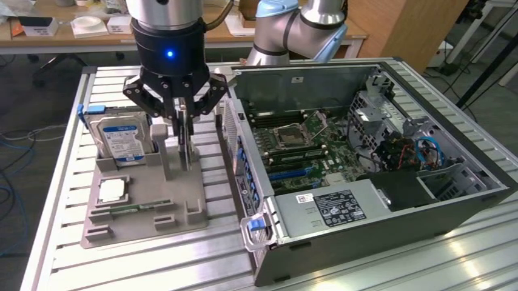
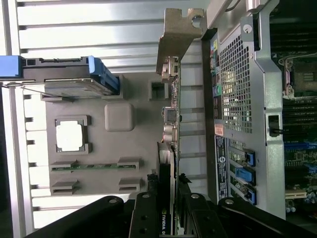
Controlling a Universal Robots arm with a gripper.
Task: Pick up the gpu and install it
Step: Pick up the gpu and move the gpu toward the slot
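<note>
Exterior view: my claw [image 1: 183,116] is pinched down narrow on the top edge of the gpu [image 1: 185,145]. The card stands upright on edge over the grey holder [image 1: 145,212], just beside the hard drive [image 1: 121,140]. Can't tell if its lower edge is clear of the holder's slot. The open case [image 1: 364,182] sits close by on the worktop [image 1: 60,182], toward the exterior view's right.

Wrist view: gpu [image 2: 173,124] seen edge-on, with the claw [image 2: 169,187] clamped on either side of it. The bracket [image 2: 179,34] is at the far end, right next to the rear panel of the case [image 2: 242,99].

Risks, my read:
- The grip is on one thin edge, so the card could pivot or slip.
- The bracket could snag the case wall, being so near.
- If the card is seated in the holder, a skewed pull drags the holder along.
</note>
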